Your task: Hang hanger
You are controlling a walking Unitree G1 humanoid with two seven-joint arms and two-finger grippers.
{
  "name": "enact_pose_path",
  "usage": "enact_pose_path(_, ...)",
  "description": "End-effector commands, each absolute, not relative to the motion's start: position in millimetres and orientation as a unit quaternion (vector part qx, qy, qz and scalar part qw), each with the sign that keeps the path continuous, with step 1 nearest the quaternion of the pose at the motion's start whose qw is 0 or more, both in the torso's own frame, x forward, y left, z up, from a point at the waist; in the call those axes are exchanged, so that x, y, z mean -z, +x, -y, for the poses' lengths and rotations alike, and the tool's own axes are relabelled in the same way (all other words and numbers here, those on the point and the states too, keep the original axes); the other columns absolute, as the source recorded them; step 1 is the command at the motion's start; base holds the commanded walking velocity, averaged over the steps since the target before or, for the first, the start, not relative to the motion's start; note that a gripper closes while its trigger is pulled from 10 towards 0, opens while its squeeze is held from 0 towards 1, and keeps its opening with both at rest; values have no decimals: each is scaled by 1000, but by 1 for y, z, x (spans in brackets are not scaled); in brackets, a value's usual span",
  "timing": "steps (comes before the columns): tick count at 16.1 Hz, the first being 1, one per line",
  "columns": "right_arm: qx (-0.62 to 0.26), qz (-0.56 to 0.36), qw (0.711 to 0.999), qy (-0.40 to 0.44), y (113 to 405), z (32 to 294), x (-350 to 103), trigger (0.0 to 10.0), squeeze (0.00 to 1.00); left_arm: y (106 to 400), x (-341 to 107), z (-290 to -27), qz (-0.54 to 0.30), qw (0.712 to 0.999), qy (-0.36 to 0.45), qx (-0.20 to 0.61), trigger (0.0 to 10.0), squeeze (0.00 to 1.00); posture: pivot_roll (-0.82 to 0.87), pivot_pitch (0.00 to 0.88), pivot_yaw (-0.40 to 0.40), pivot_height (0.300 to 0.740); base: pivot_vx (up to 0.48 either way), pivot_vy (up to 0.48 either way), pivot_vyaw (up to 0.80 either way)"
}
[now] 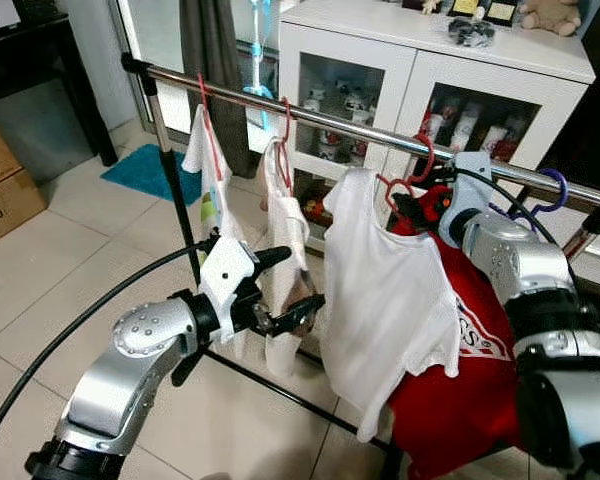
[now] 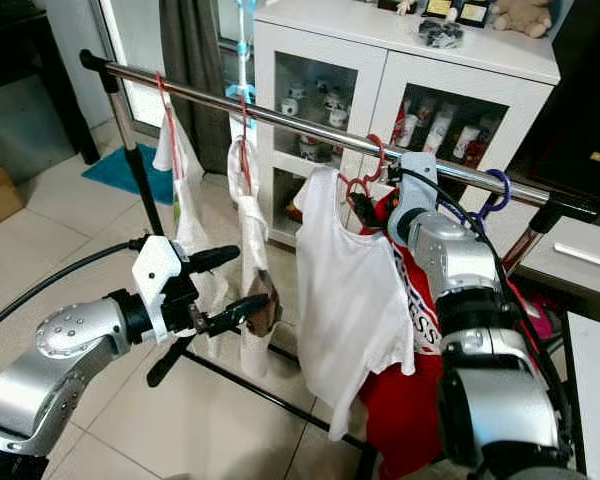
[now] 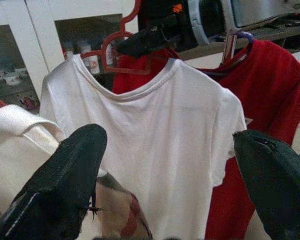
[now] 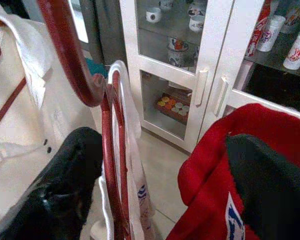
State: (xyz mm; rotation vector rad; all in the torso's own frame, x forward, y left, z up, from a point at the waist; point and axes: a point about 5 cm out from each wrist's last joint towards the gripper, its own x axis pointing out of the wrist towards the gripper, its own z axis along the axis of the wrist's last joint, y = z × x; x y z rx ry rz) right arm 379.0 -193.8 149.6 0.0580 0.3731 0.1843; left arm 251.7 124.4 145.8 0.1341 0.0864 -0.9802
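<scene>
Red hanger (image 1: 405, 185) body hidden beneath white shirt (image 1: 385, 290); red shirt (image 1: 470, 380) largely covered by it and the right arm; rail (image 1: 380, 135) far-right end cut off

Home room: tiled floor (image 1: 70, 270), white glass-door cabinet (image 1: 400, 70) with cups beyond the right gripper (image 1: 412, 205), clothes rail (image 1: 310, 115) of shirts, plush toy (image 1: 552, 14) on top.

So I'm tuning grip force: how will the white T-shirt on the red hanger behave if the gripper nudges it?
The white T-shirt hangs in loose folds, so it is probably floppy and will give way rather than resist. It hangs freely from the red hanger, hooked over the rail, so a push would likely swing it. The right gripper is at the hanger.
</scene>
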Motion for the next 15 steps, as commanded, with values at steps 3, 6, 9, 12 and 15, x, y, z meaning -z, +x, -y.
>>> enact_pose_path(3,-86,-194,976,40,381,204,-149,0,0,248,-149,-121,-38,871,70,484,10000,0,3,0,-37,740,0,0,0)
enact_pose_path(6,-106,-199,974,39,381,202,-147,0,0,247,-148,-120,-39,870,71,487,10000,0,6,0,-43,740,0,0,0)
enact_pose_path(9,-139,-205,968,34,376,198,-144,0,0,246,-148,-121,-40,870,72,486,10000,0,6,0,-47,740,0,0,0)
enact_pose_path(12,-141,-209,967,37,371,202,-140,0,0,245,-147,-121,-40,870,73,486,10000,0,2,0,-43,740,0,0,0)
enact_pose_path(15,-144,-210,966,38,370,202,-139,0,0,245,-147,-120,-41,869,75,488,10000,0,-1,0,-40,740,0,0,0)
